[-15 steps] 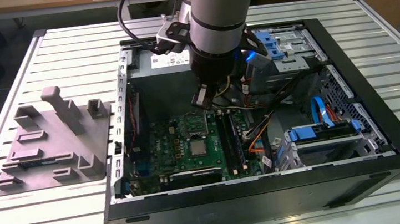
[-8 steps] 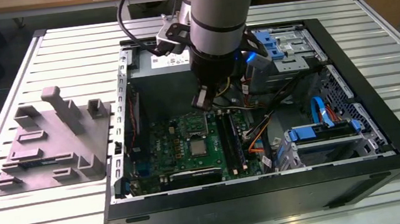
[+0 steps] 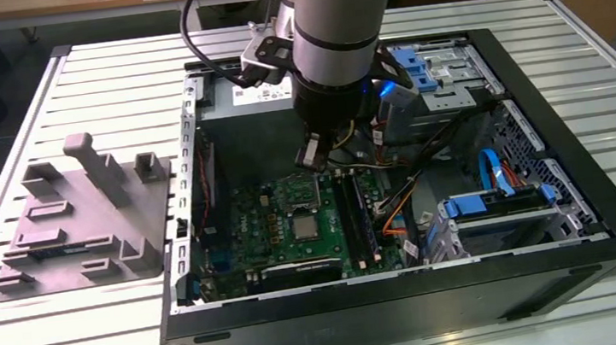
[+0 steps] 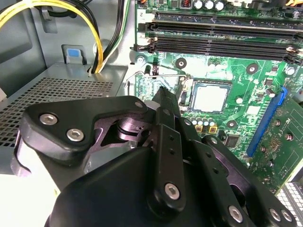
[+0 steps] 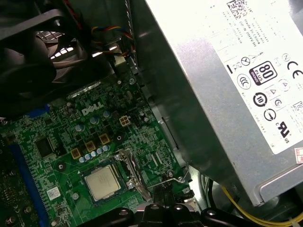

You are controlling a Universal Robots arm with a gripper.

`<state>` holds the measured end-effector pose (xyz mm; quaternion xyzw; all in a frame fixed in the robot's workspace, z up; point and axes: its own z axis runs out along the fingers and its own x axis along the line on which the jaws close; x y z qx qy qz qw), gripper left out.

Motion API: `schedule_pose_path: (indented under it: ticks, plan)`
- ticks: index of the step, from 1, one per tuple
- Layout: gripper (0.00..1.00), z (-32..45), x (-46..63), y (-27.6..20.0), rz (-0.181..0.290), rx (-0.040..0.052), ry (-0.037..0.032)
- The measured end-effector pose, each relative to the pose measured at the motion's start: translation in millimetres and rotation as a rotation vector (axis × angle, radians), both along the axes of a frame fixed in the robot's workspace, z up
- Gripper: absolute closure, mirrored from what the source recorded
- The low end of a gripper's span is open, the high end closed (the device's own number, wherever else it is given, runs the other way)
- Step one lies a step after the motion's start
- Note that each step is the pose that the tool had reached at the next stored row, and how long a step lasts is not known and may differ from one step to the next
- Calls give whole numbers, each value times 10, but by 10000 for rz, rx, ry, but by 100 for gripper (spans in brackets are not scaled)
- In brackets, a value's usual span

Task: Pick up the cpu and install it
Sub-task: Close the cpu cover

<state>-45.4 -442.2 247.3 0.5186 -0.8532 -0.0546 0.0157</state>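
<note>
grey tray (image 3: 84,222): on the slatted table, to the exterior view's left of the open computer case (image 3: 591,254), well apart from the arm.
motherboard (image 3: 290,226): green board lying flat in the floor of the computer case, memory slots (image 4: 218,38) running alongside the socket.
cpu (image 4: 209,98): and there it is, sitting square inside the socket frame on the motherboard, pale metal top facing up; in the first wrist view (image 5: 102,182) it lies flat and level in the frame, looks seated from here.
how the cpu handles: my read is light, stiff and thin, with a smooth lid that could slip; fragile underneath, so edges only, two opposite sides, never the underside.
socket lever (image 4: 165,74): thin wire bar along the edge of the socket, beside the cpu.
gripper (image 4: 163,94): hanging over the motherboard just beside the cpu, fingers drawn together to a narrow tip, nothing between them, touching nothing that i can make out.
power supply (image 5: 227,80): grey metal box beside the motherboard, yellow wires trailing from it.
</note>
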Motion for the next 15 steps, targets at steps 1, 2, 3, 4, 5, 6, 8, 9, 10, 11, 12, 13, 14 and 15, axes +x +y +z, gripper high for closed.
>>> schedule_pose_path:
  ticks: [1, 2, 3, 4, 5, 6, 8, 9, 10, 11, 12, 13, 14, 15]
  plan:
    - [89, 0, 0, -1, 0, -1, 0]
    - [89, 0, 0, -4, 1, -1, 0]
    - [89, 0, 0, -9, 2, 0, 0]
    - [89, 0, 0, -14, 1, -1, 0]
    - [89, 0, 0, -19, 1, -1, 0]
    - [89, 0, 0, -23, 0, -2, 0]
    - [89, 0, 0, -29, 0, -3, 0]
    - [89, 0, 0, -32, 0, -9, -1]
    - [89, 0, 0, -34, 0, -20, 0]
    - [89, 0, 0, -35, 0, -30, 1]
    - [89, 1, 0, -36, 0, -37, 1]
    - [89, 0, 0, -37, 0, -41, 0]
    - [89, 0, 0, -37, 0, -43, 1]
    - [89, 0, 0, -37, 0, -44, 0]
